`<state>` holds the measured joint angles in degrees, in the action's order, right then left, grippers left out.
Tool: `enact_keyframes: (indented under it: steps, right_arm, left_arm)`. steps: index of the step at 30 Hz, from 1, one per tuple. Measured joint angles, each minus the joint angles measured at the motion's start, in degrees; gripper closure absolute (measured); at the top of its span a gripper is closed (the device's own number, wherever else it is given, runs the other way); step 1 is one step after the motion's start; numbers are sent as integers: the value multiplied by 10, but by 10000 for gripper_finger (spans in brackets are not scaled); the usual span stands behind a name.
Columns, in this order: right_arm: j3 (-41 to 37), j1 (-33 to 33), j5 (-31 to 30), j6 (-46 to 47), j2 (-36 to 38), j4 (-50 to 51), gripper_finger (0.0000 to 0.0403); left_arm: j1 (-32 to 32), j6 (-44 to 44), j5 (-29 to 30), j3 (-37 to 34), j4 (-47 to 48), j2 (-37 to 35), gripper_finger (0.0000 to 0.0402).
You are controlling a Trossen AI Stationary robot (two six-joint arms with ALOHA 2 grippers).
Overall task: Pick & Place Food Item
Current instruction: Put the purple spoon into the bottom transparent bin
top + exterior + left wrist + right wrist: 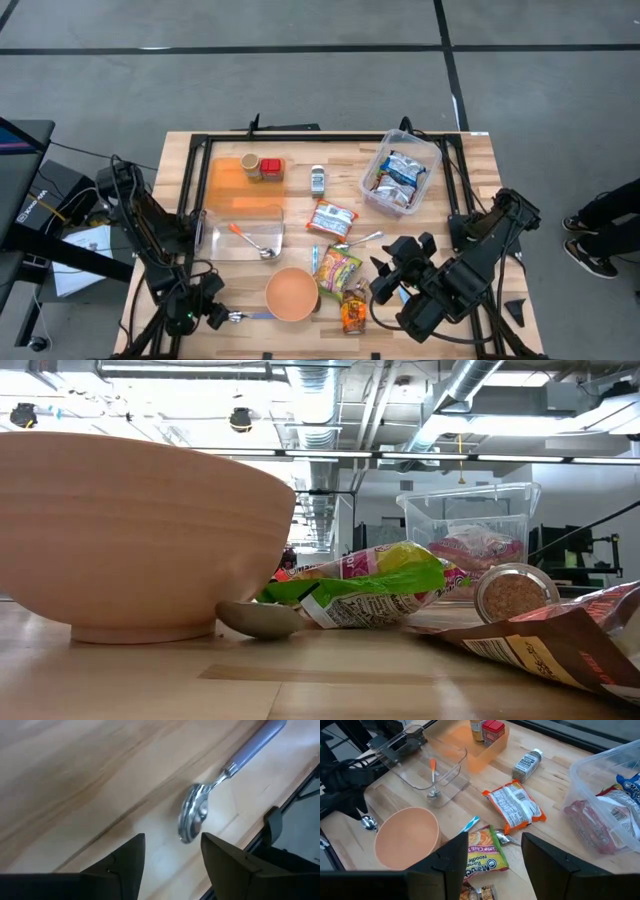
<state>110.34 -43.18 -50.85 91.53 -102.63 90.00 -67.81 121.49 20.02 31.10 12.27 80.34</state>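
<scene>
Your left hand (212, 316) hangs low over the near left corner of the wooden worktop (470, 170), fingers apart and holding nothing. A blue-handled spoon (220, 790) lies flat on the wood just ahead of those fingers (125, 862), bowl end toward them, not touching.

Your right hand (385, 275) hovers above the near right part of the worktop, fingers spread, nothing between them. Below it lie the food packets: a green-and-yellow noodle packet (337, 268), an orange packet (353, 312) nearer the edge, and a red-and-white packet (331, 218) further in toward the middle.

The peach bowl (292, 293) sits upright between the two hands, just left of the noodle packet. A clear tray (243, 226) holding an orange-handled spoon (250, 242) stands behind the bowl. A clear bin (402, 171) at the far right holds more packets. A spice bottle (318, 180) lies on its side between tray and bin.
</scene>
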Motion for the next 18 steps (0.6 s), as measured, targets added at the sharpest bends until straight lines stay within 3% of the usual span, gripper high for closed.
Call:
enact_keyframes:
  steps: [10, 18]
  right_arm:
    - [0, 1, 0, 0, 0, 0, 223]
    - [0, 1, 0, -1, 0, 0, 223]
  left_arm:
    - [21, -12, 1, -20, -24, 0, 224]
    - [23, -29, -3, -38, -67, 0, 260]
